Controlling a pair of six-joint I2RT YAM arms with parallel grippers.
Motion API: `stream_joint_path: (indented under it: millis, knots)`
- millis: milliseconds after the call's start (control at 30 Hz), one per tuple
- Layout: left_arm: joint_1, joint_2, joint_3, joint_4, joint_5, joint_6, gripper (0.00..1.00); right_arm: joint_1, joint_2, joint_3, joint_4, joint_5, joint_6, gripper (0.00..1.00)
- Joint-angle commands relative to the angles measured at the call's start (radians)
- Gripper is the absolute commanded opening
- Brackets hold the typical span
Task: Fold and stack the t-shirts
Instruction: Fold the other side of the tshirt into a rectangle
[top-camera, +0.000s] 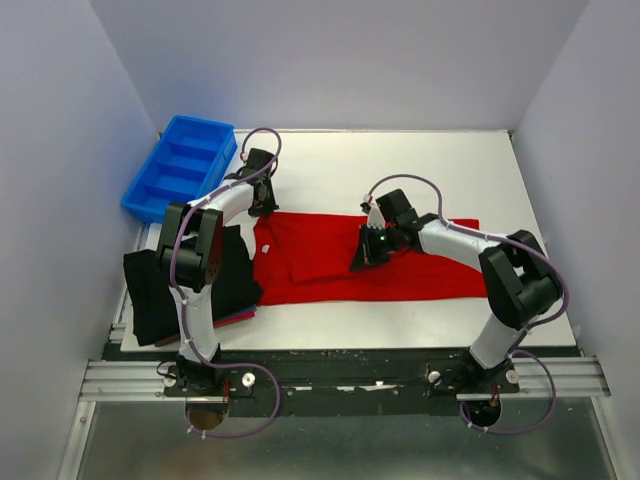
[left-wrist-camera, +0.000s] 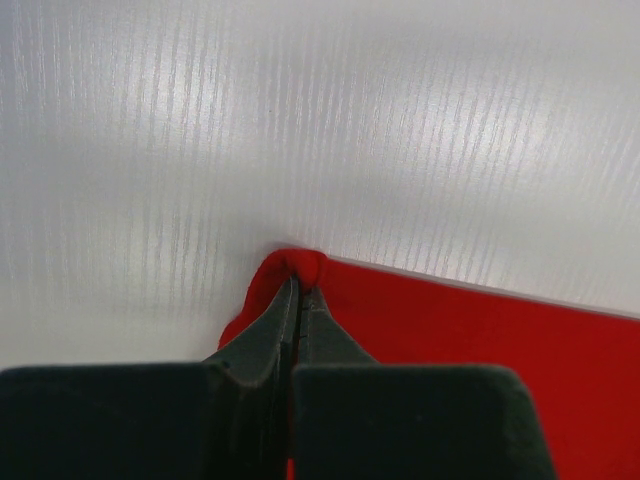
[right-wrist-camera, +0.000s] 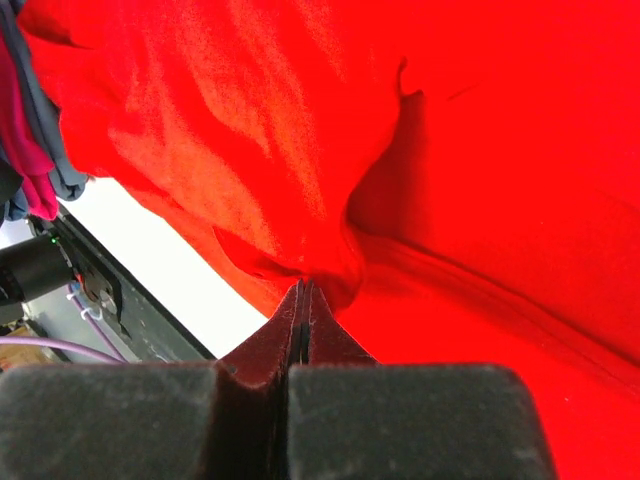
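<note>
Red shirt (top-camera: 320, 270) lies spread across the middle of the table (top-camera: 450, 170), its long side running left to right, with a flap folded over near its centre. Your left gripper (left-wrist-camera: 300, 288) is clenched on the shirt's far left corner. In the wrist view the cloth bunches into a small lump right at the closed fingertips, with bare table beyond it. Your right gripper (right-wrist-camera: 303, 292) is clamped just as tight, pinching a raised fold of red cloth near the shirt's middle, and the fabric falls away from the pinch in creases. Left of the red shirt, under your left arm, sits the folded black shirt (top-camera: 150, 285), with a dark-red one (top-camera: 238, 316) peeking out at its near right edge. That stack lies right beside the red shirt's left edge. The blue bin (top-camera: 180, 165) stands at the table's far left corner, apart from the shirts.
</note>
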Motion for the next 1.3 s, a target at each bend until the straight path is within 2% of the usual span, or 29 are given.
stream_joint_path:
  millis: [0,267,333,400,467,500,567,700,867,1067,1267]
  knots:
    - [0.008,0.006,-0.005,-0.009,-0.005,0.013,0.0,0.01,-0.049,-0.021,-0.04,0.063,-0.005,0.01]
    - [0.008,0.003,-0.002,-0.012,-0.014,0.016,0.0,-0.016,-0.077,-0.048,-0.068,0.106,0.006,0.01]
    - [0.008,0.002,0.0,-0.012,-0.018,0.016,0.0,-0.023,-0.083,-0.05,-0.074,0.147,0.017,0.07]
    - [0.008,-0.008,-0.005,-0.007,-0.021,0.015,0.0,-0.023,-0.093,-0.054,-0.077,0.195,0.012,0.22]
    - [0.008,-0.027,-0.014,-0.001,-0.023,0.013,0.12,-0.022,-0.115,-0.071,-0.06,0.204,-0.005,0.3]
    - [0.008,-0.04,-0.022,0.005,-0.023,0.012,0.27,-0.022,-0.13,-0.077,-0.052,0.207,-0.012,0.33]
    - [0.006,-0.072,-0.034,0.016,-0.028,0.007,0.43,-0.02,-0.161,-0.093,-0.034,0.2,-0.035,0.35]
    - [-0.003,-0.141,-0.06,0.025,-0.038,-0.005,0.55,0.021,-0.202,-0.096,-0.009,0.181,-0.094,0.34]
    - [-0.031,-0.253,-0.105,0.037,-0.037,-0.034,0.66,0.133,-0.198,-0.061,0.003,0.248,-0.134,0.32]
    - [-0.106,-0.403,-0.198,0.045,-0.06,-0.082,0.67,0.262,-0.124,0.005,0.004,0.359,-0.146,0.29]
    - [-0.175,-0.544,-0.37,0.091,-0.031,-0.146,0.61,0.326,-0.031,0.058,0.041,0.353,-0.112,0.26]
